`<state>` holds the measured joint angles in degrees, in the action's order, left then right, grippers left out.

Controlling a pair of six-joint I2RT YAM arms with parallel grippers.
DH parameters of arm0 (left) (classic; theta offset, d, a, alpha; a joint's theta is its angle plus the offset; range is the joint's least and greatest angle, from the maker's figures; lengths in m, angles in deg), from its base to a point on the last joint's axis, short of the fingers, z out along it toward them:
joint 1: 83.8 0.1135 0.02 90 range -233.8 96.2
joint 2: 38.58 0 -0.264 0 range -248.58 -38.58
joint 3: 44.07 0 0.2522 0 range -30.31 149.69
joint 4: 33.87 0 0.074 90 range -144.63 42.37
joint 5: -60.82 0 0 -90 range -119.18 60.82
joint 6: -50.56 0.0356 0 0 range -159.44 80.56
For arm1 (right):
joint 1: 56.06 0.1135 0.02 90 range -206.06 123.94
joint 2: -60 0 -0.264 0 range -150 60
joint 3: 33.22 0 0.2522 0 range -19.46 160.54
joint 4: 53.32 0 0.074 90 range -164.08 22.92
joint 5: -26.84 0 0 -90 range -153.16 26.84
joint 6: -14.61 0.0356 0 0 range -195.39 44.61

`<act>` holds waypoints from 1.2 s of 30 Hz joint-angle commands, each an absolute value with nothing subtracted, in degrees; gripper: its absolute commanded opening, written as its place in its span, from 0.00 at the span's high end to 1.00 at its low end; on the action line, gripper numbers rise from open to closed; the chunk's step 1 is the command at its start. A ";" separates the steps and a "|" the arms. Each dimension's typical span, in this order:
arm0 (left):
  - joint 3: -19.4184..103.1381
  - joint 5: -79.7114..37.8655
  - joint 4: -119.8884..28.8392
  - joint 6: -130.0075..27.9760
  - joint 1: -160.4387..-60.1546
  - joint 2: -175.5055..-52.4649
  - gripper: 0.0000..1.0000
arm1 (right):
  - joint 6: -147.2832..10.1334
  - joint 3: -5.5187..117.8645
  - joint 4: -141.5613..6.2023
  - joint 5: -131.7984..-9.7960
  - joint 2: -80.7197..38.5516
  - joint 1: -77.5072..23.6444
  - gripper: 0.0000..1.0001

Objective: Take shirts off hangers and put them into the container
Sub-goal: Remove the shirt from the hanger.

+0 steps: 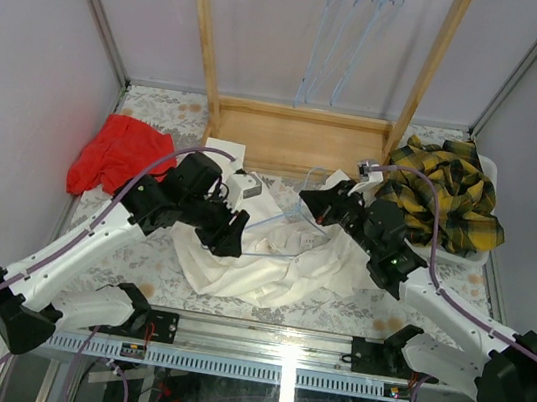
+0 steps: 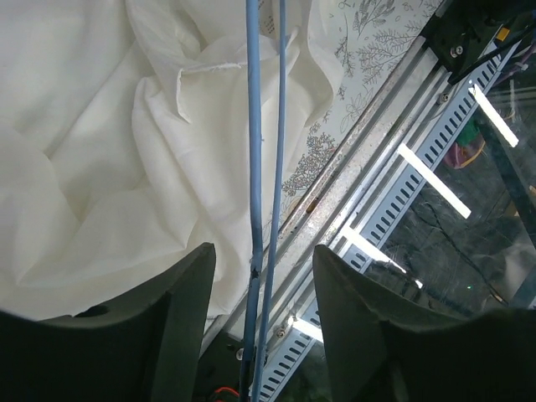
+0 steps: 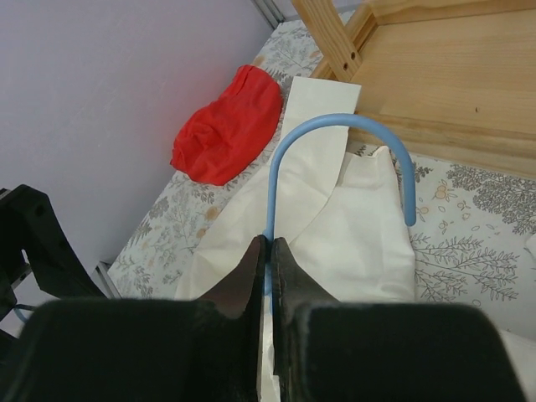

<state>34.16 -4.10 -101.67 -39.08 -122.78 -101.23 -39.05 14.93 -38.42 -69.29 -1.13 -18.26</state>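
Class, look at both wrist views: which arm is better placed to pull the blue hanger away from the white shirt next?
Right, probably. The right pincer is shut on the hanger just below its hook, ready to pull. The left pincer stands open astride the hanger's wires, gripping nothing.

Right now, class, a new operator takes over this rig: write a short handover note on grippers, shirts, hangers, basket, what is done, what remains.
Right gripper: shut on the light-blue hanger just below its hook.
Left gripper: open, the hanger's two wires passing between its fingers.
White shirt: crumpled on the table below both grippers; whether the hanger is free of it is unclear.
Done: plaid shirt in the white basket; three bare hangers on the rack.
Left: free the white shirt, put it in the basket.
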 commanded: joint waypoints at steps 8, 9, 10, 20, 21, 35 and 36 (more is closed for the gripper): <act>41.34 -4.88 -110.40 -43.24 -123.10 -103.55 0.56 | -47.84 12.94 -36.20 -67.74 3.48 -18.05 1.00; 41.91 -4.80 -111.04 -43.35 -123.09 -103.61 0.56 | -48.55 12.58 -36.11 -67.79 4.07 -18.01 1.00; 42.40 -4.92 -111.56 -43.63 -123.10 -103.56 0.56 | -49.23 12.25 -35.88 -67.79 4.65 -18.00 1.00; 41.36 -2.52 -112.49 -44.25 -123.04 -104.55 0.65 | -49.28 10.78 -33.95 -67.84 7.27 -18.00 1.00; 41.45 -2.38 -112.57 -44.12 -123.08 -104.59 0.66 | -49.30 10.77 -33.88 -67.70 7.41 -18.00 1.00; 45.36 -4.08 -113.94 -43.27 -123.09 -103.90 1.00 | -47.90 12.18 -42.14 -62.71 12.52 -18.07 0.59; 46.11 -4.37 -114.35 -43.16 -123.07 -103.75 1.00 | -47.70 12.66 -46.90 -60.07 13.54 -18.05 0.50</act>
